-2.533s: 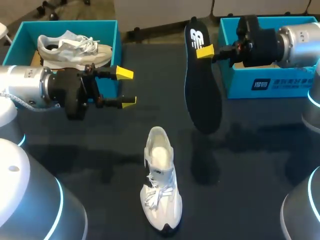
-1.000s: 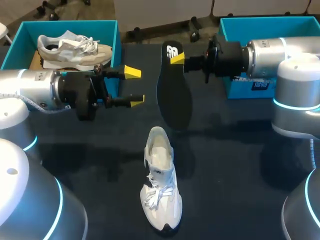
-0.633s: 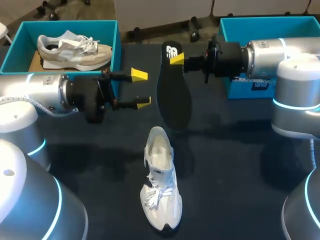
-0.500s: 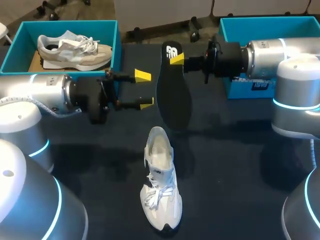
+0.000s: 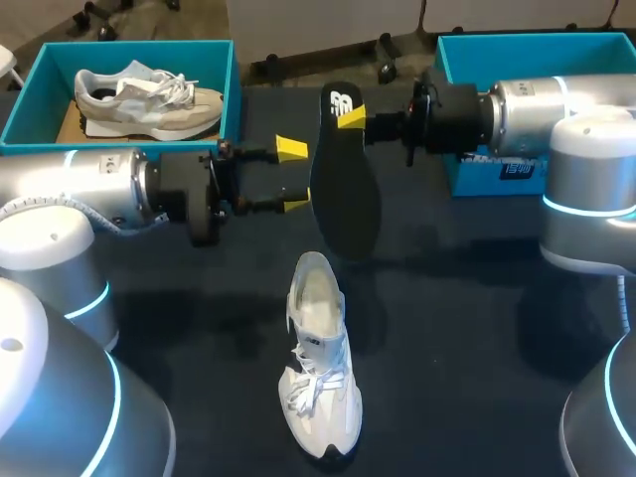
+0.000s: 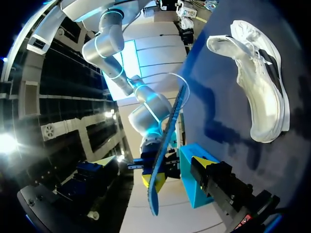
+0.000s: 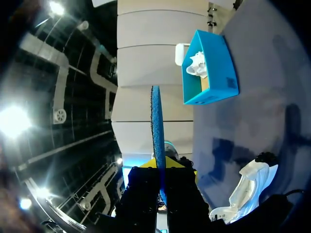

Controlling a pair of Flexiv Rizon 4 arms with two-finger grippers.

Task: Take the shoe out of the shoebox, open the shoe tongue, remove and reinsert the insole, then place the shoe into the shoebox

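Our right arm reaches in level from the right, its end effector [image 5: 352, 116] clamped on the upper end of the dark insole [image 5: 343, 189], which hangs above the surface [image 5: 477, 328] just beyond the white shoe [image 5: 318, 358]. Our left end effector [image 5: 293, 177] is spread wide, its tips just beside the insole. It has slid rightward toward the insole, while the right arm has moved leftward and down.

The insole [image 6: 168, 141] hangs edge-on just ahead of the left gripper [image 6: 206, 167]. The right gripper [image 6: 150, 178] holds it near one end. A teal shoebox [image 6: 193, 187] stands beyond. The white shoe [image 6: 260, 92] rests apart on the dark table [image 6: 218, 111].
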